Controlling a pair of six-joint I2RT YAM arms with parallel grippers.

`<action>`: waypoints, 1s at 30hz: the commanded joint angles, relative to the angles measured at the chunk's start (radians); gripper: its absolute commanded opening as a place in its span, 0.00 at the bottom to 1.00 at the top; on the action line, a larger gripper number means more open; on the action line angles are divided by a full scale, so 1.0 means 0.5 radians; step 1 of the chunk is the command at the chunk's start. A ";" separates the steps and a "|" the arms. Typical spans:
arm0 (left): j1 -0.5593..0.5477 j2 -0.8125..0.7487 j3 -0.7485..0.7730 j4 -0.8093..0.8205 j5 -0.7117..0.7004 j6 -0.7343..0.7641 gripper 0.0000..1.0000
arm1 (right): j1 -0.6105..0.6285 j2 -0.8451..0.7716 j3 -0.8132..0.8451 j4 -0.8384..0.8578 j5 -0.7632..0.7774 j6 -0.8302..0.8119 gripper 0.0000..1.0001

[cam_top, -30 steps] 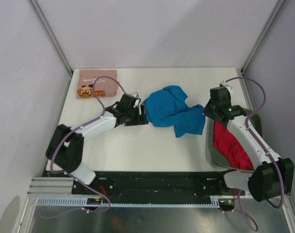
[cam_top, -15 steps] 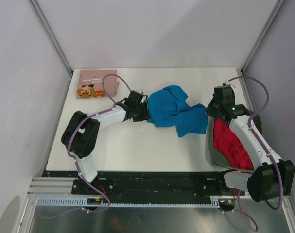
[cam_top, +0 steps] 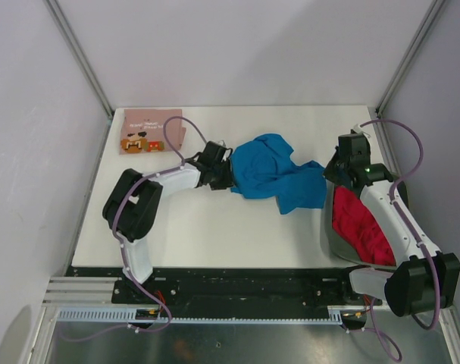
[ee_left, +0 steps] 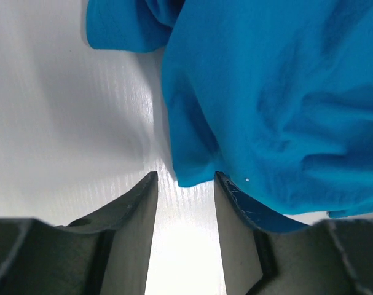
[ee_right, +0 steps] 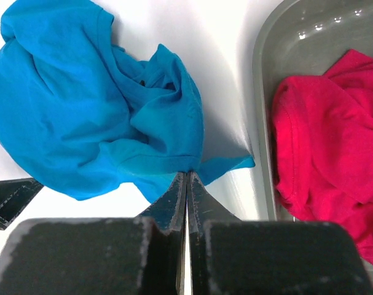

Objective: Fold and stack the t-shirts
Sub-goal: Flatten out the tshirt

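Note:
The bright blue t-shirt (cam_top: 271, 171) lies crumpled in the middle of the table. My left gripper (cam_top: 228, 176) is at its left edge. In the left wrist view that gripper (ee_left: 185, 178) is open, with a corner of the blue t-shirt (ee_left: 278, 92) at the fingertips and cloth beyond the right finger. My right gripper (cam_top: 328, 176) is shut on the shirt's right edge, and the right wrist view shows this gripper (ee_right: 187, 173) pinching a fold of blue cloth (ee_right: 82, 98). The red t-shirt (cam_top: 358, 224) lies in the basket. The pink printed t-shirt (cam_top: 148, 130) lies folded at the back left.
The dark grey basket (cam_top: 327, 235) stands at the right edge of the table under the right arm, and its rim (ee_right: 297, 37) lies close beside the right gripper. Metal frame posts rise at the back corners.
The left arm has reached right to the blue shirt's left edge and its jaws have narrowed. The right gripper has drawn the shirt's right corner slightly toward the basket.

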 commanded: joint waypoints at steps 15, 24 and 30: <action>-0.001 0.099 0.158 0.040 0.043 -0.130 0.06 | -0.058 0.010 0.125 0.042 -0.044 -0.054 0.00; 0.184 -0.529 0.151 -0.212 -0.371 -0.028 0.00 | -0.155 0.114 0.324 0.062 -0.089 -0.105 0.00; 0.293 -1.081 0.263 -0.362 -0.717 0.177 0.00 | -0.269 0.102 0.549 0.046 -0.173 -0.098 0.00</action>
